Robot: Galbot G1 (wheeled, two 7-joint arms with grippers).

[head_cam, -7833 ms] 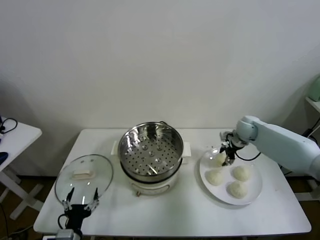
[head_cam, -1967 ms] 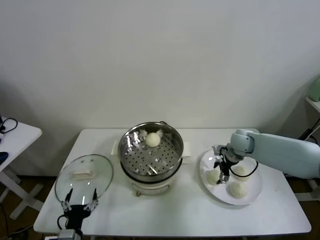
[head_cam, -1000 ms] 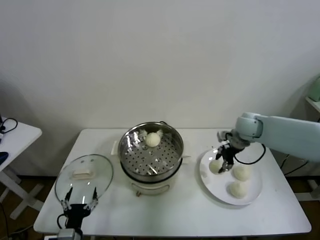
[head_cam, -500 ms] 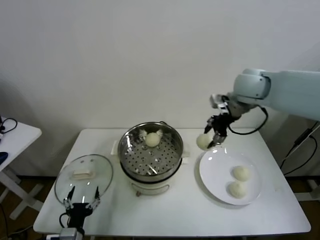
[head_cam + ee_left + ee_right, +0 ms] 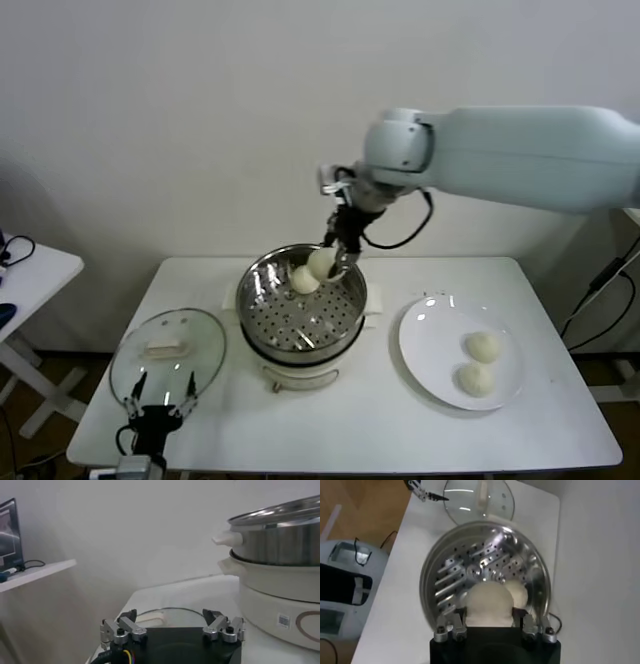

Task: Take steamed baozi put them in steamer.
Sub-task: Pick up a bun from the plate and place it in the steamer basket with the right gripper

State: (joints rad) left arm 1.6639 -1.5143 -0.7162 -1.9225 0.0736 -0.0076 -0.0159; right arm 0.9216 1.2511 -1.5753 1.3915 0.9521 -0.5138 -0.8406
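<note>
My right gripper [image 5: 333,258] is shut on a cream-white baozi [image 5: 322,262] and holds it above the far part of the steamer [image 5: 262,310], a shiny steel pot with a perforated tray on a cream base. In the right wrist view the held baozi [image 5: 489,604] sits between the fingers over the tray [image 5: 455,575]. Another baozi [image 5: 302,279] lies on the tray at the far side, also seen in the right wrist view [image 5: 519,594]. Two more baozi [image 5: 483,346] [image 5: 476,378] lie on the white plate [image 5: 425,345] to the right. My left gripper [image 5: 160,404] is open, parked near the table's front left.
The round glass lid [image 5: 205,345] with a cream handle lies flat left of the steamer, just beyond my left gripper; it shows in the left wrist view [image 5: 165,616] too. A white side table [image 5: 35,268] stands at far left. The wall is close behind the table.
My right gripper has carried the baozi left from beside the plate to above the steamer's far side. Two baozi stay on the plate. The left arm has not moved.
</note>
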